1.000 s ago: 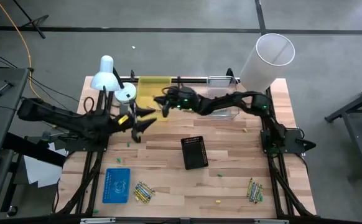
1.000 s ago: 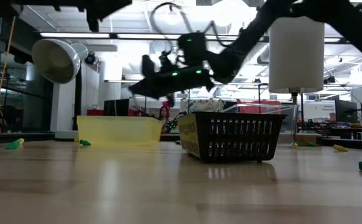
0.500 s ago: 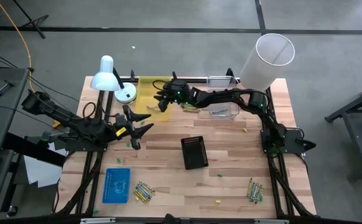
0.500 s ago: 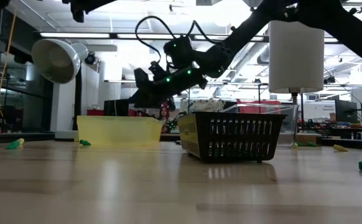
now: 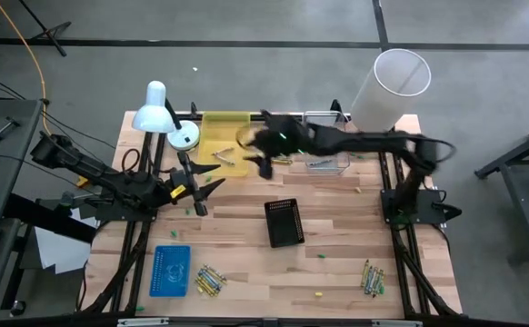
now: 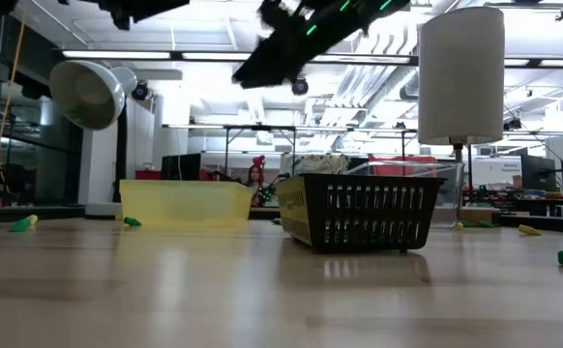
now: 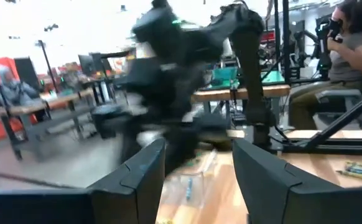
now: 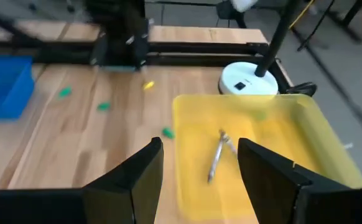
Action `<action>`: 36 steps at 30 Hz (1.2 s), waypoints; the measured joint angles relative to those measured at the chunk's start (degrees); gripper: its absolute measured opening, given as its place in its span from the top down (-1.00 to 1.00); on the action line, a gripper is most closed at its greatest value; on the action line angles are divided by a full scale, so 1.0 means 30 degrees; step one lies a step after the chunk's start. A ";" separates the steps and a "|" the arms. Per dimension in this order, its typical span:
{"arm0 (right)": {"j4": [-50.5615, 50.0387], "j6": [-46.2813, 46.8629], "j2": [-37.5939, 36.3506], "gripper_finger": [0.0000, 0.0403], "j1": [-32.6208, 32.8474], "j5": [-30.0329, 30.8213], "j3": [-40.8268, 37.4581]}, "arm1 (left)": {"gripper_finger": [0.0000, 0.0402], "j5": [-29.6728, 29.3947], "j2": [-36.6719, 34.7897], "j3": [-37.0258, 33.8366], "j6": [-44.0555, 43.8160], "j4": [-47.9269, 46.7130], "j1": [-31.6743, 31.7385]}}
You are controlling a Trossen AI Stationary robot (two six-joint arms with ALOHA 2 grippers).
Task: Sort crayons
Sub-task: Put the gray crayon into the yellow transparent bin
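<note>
My right gripper (image 5: 259,160) hangs open and empty, high above the table beside the yellow tray (image 5: 219,127). The right wrist view looks past its open fingers (image 8: 199,180) down onto that tray (image 8: 305,143). One or two pale crayons (image 8: 216,157) lie flat on the tray floor, also seen in the high view (image 5: 224,156). In the low view the right gripper (image 6: 262,66) is far above the tray (image 6: 185,203). My left gripper (image 5: 197,187) waits open at the table's left side. More crayons lie in heaps near the front edge, one left (image 5: 210,280), one right (image 5: 371,277).
A black basket (image 5: 284,222) stands mid-table and a clear tray (image 5: 326,162) right of the yellow one. A blue tray (image 5: 171,270) is front left. A desk lamp (image 5: 155,109) and a white cylinder (image 5: 390,86) stand at the back. A person (image 7: 355,37) sits beyond the table.
My right gripper has dipped over the yellow tray, opened there, then risen steeply and drawn back toward the table's right. A crayon now shows on the tray floor. My left gripper has swung a little toward the near edge and rolled, staying open.
</note>
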 joint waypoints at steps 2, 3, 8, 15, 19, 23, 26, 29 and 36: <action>0.0146 -0.0182 -0.2454 0.01 0.1180 0.2030 -0.2342 | 0.13 0.0005 0.0005 0.0019 0.0954 -0.0072 0.0000; 0.0508 0.0023 -0.3771 0.01 0.1823 0.3257 -0.3762 | 0.13 0.0021 0.0009 0.0019 0.1255 -0.0073 0.0000; 0.6320 0.2818 -1.0199 0.01 0.5934 0.8608 -1.2112 | 0.13 0.2177 0.0007 0.0034 0.1120 -0.0086 0.0073; 1.9385 0.3565 -1.3553 0.01 1.0523 1.0913 -2.0136 | 0.13 0.4840 0.0726 0.1302 -0.2444 -0.2246 -0.0695; 2.1307 0.3567 -1.3339 0.01 1.1477 1.1133 -2.1019 | 0.15 0.4312 0.2933 0.4745 -0.3604 -0.9603 -0.2233; 2.1264 0.2779 -1.2810 0.01 1.1618 1.1453 -2.0580 | 0.17 0.4417 0.6539 0.8536 -0.4591 -1.7198 -0.3470; 2.1246 0.1566 -1.2523 0.01 1.1611 1.1495 -2.0148 | 0.17 0.5896 0.9203 1.0543 -0.5549 -2.0534 -0.3971; 2.1100 0.0668 -1.2446 0.01 1.1618 1.1847 -1.9902 | 0.18 0.8165 1.1218 1.1885 -0.6696 -2.2145 -0.4141; 2.0775 0.0602 -1.2446 0.01 1.1419 1.2437 -1.9766 | 0.18 1.1998 1.4202 1.2899 -0.7989 -2.3534 -0.4469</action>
